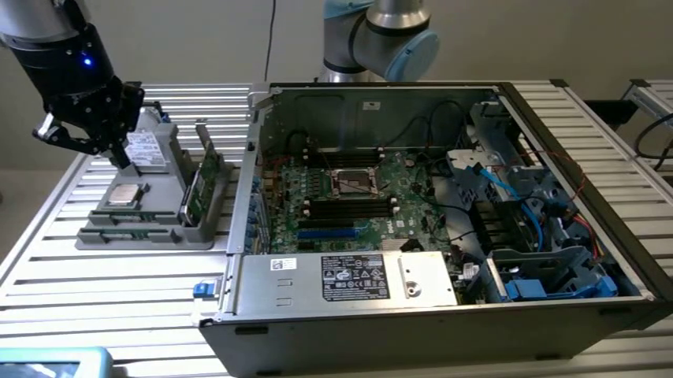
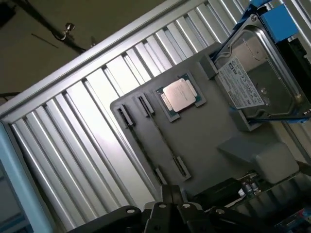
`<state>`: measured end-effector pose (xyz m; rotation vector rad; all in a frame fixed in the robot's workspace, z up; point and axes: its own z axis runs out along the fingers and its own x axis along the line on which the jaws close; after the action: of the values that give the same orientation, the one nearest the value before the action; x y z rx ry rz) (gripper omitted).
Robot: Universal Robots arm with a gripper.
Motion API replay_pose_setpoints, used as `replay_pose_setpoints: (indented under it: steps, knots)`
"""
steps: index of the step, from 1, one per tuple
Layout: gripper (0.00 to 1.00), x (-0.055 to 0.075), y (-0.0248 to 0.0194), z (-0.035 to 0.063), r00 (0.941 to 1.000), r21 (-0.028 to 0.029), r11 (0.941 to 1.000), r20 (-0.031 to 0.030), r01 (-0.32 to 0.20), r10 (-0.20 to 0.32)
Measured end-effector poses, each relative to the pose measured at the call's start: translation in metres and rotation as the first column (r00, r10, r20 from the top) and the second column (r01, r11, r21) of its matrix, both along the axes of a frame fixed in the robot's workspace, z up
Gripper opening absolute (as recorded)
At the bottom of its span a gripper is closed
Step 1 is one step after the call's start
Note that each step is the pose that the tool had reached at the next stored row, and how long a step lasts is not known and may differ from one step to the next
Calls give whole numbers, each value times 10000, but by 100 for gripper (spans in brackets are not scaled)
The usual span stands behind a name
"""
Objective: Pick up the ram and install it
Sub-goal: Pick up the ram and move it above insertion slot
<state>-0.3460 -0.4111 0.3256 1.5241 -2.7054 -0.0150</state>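
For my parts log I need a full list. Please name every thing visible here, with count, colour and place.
table: one, silver slats, under everything
tray: one, grey, exterior view's left
ram: apparently two sticks, green, in the slots along the tray's front edge
processor: one, silver, flat on the tray
hard drive: one, silver with blue frame, on the tray
computer case: one, dark grey, open, beside the tray
motherboard: one, green, inside the case
arm: one, silver and light blue, behind the case
gripper: one, black, shut, over the tray
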Motion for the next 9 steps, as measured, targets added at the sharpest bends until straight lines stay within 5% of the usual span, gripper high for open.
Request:
replay_pose_setpoints:
  steps: [5, 9]
  knots:
    - [11, 0, 0, -1, 9960, 3, 9960, -1, -898, 898]
    - [11, 0, 0, -2, 9868, 5, 9868, 0, -1617, 1617]
